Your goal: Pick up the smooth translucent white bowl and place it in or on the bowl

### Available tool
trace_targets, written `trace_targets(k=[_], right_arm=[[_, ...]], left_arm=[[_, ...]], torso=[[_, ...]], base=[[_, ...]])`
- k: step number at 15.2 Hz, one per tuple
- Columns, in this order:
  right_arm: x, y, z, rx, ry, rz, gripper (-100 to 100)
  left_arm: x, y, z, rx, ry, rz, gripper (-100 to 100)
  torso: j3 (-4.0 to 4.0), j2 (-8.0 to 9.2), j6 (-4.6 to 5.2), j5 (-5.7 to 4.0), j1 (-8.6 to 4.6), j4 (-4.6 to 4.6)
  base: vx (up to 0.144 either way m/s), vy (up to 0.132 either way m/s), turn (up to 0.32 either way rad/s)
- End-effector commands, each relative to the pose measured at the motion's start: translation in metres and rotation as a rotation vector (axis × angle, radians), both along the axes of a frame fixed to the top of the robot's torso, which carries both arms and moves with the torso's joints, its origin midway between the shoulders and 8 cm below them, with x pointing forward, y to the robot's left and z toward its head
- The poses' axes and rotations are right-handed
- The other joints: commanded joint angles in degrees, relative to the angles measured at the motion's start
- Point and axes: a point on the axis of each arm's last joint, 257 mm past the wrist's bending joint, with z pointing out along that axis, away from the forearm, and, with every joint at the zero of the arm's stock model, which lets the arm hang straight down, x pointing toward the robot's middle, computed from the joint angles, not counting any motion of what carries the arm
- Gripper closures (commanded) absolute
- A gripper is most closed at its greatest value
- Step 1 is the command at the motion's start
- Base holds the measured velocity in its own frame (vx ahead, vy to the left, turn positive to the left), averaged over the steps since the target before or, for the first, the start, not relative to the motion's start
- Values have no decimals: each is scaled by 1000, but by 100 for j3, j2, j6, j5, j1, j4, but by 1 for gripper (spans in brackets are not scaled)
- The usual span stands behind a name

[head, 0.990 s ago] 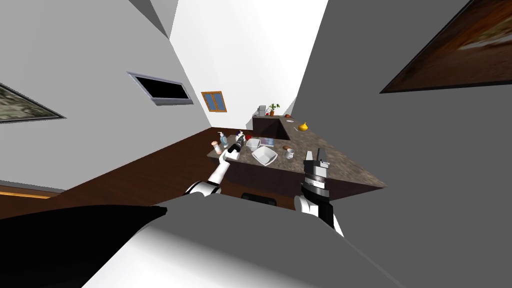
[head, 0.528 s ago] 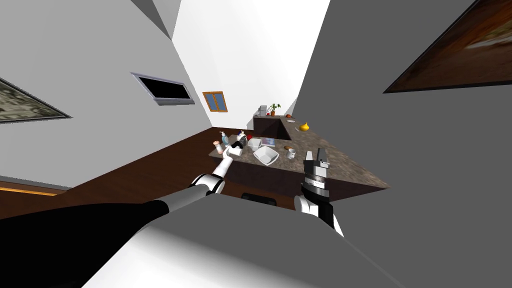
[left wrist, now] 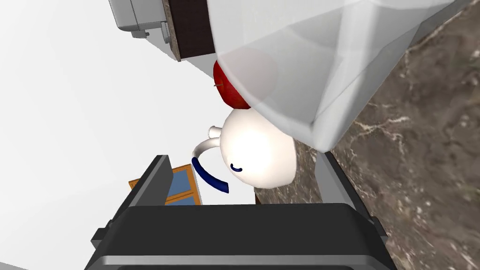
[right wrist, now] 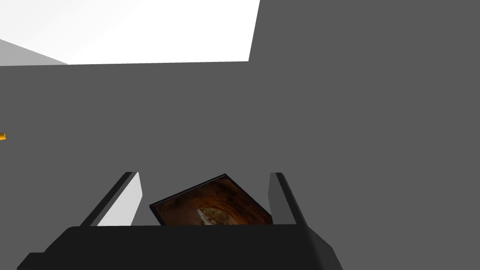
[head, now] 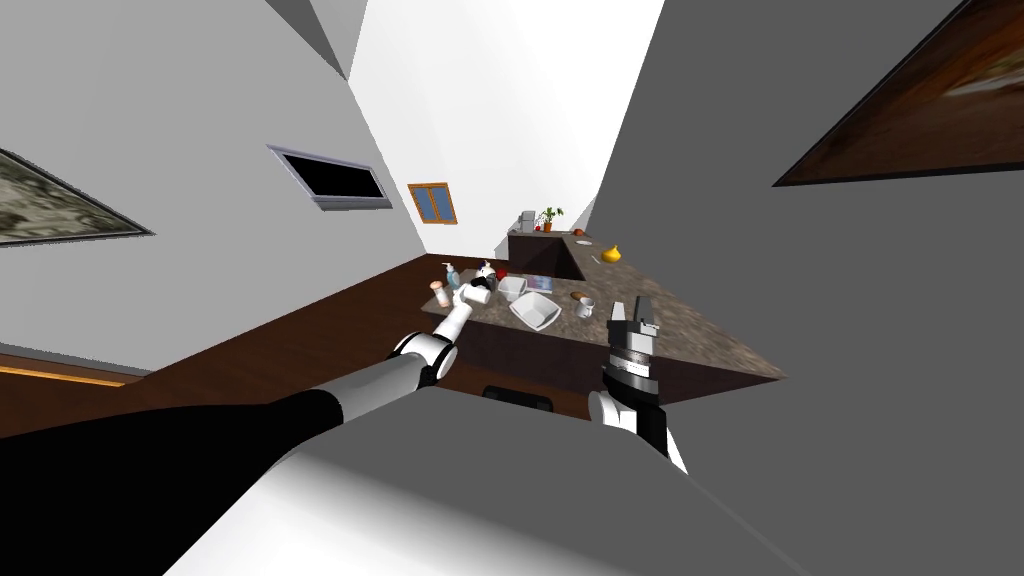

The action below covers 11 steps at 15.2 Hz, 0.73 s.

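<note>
Where walls meet, the counter runs — mottled brown.

We see a speckled brown bench with a white teapot and a red apple close together near its left edge. A white mug stands mid-bench. A yellow fruit lies further back, and a potted plant stands at the far corner.

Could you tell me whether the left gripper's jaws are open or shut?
Open: the left gripper holds its jaws wide apart; a white teapot shows between them.
</note>
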Motion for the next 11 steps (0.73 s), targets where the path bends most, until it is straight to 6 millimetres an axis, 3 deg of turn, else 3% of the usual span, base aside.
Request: trace_targets(k=[1,11], right_arm=[[0,0,0,0,0,0,0],[0,0,0,0,0,0,0]], left_arm=[[-1,-1,-5,2,31,4,-100],[4,-36,-20,-12,253,7,-100]], torso=[[0,0,0,0,0,0],[-1,-1,0,0,-2,-1]], base=[[-2,9,-1],[-4,15,15]])
